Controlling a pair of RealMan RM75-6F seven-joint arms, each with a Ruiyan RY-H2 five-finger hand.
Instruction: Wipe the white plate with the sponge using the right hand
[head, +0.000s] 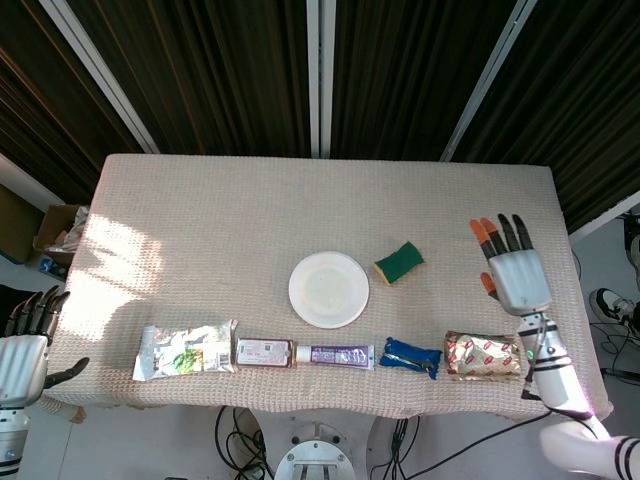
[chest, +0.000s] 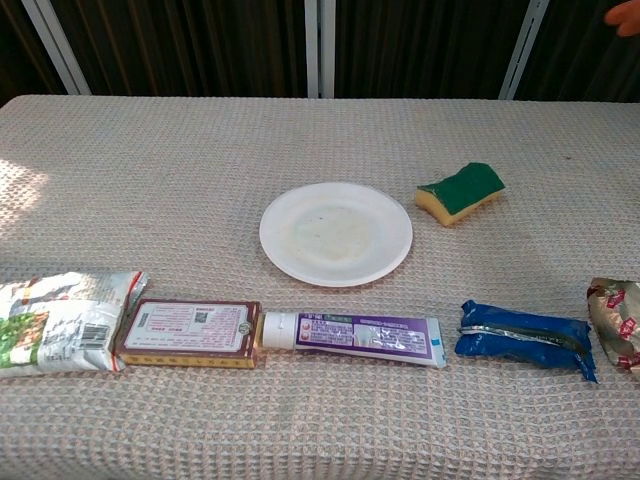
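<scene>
The white plate (head: 328, 289) (chest: 336, 232) lies in the middle of the table. The green and yellow sponge (head: 398, 262) (chest: 459, 192) lies on the cloth just right of the plate, with nothing touching it. My right hand (head: 511, 269) hovers near the table's right edge, well to the right of the sponge, fingers spread and holding nothing. In the chest view only an orange fingertip (chest: 626, 15) shows at the top right corner. My left hand (head: 26, 340) hangs off the table's left front corner, fingers apart and empty.
Along the front edge lie a white snack bag (head: 186, 350), a red box (head: 264, 352), a purple toothpaste tube (head: 335, 354), a blue packet (head: 411, 356) and a red-gold packet (head: 482, 355). The table (head: 250, 210) wears a beige woven cloth.
</scene>
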